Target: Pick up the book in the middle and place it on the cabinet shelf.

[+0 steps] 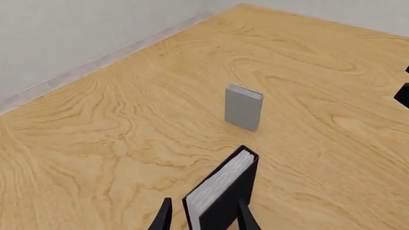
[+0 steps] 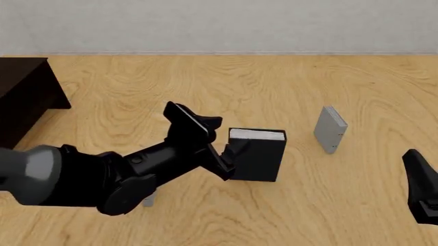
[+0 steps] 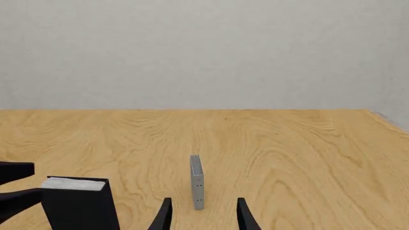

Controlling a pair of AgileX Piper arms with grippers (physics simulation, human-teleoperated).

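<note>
My left arm [image 2: 102, 177]: glossy black rounded link housings, bulky at the joints, with one smooth black cylindrical segment [image 2: 31, 171] nearest the camera. A flat black angular wrist plate [image 2: 188, 123] sits behind my left claw [image 2: 229, 154]. Left claw's fingers [image 1: 164, 216] are thin, black, blade-like wedges tapering to points. My right claw [image 3: 201, 215] has the same two slim black tapered fingers; in the front view it shows only as a matte black pointed wedge [image 2: 423, 187]. No cables, screws or markings visible.
</note>
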